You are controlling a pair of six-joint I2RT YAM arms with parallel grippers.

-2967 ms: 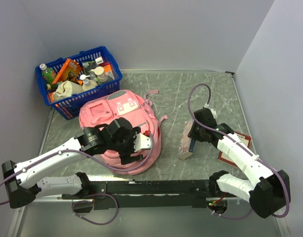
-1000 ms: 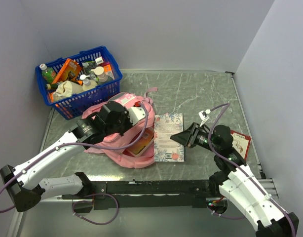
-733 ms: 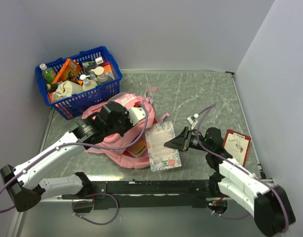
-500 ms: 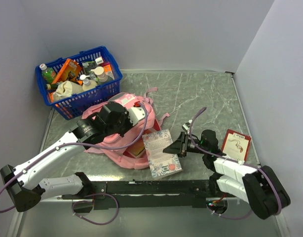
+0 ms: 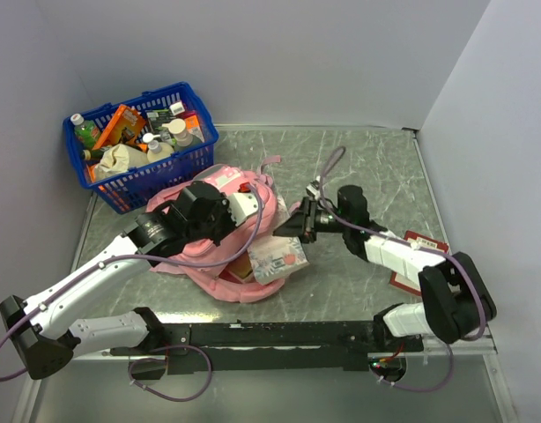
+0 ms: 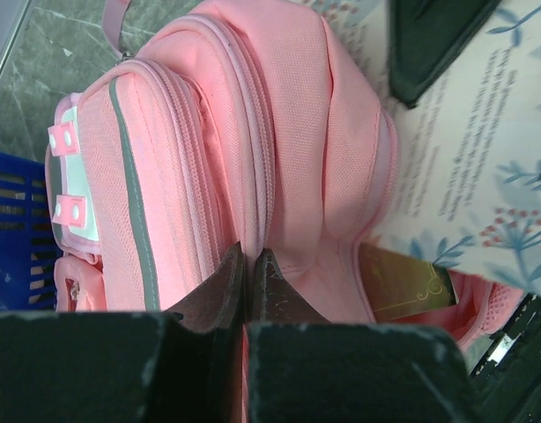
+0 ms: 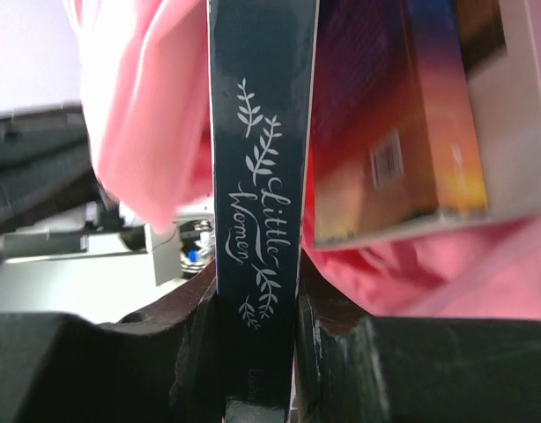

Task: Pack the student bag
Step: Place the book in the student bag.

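Observation:
The pink student bag (image 5: 219, 282) lies left of centre on the table, its mouth facing right. My left gripper (image 6: 250, 263) is shut on a fold of the bag's upper fabric (image 6: 165, 176) and holds the mouth open. My right gripper (image 5: 299, 226) is shut on a floral-covered book (image 5: 279, 256) with a dark blue spine (image 7: 253, 176) lettered "Little Women". The book's left edge is at the bag's mouth. An orange-and-gold book (image 7: 411, 115) lies inside the bag, below the held one.
A blue plastic basket (image 5: 121, 187) with bottles and boxes stands at the back left, close behind the bag. A red-and-white card (image 5: 410, 275) lies on the marbled table (image 5: 367, 167) at the right, partly under my right arm. Walls close three sides.
My right gripper has carried the floral book up and left to the bag's mouth. The left arm has shut its gripper on the bag and moved up and back.

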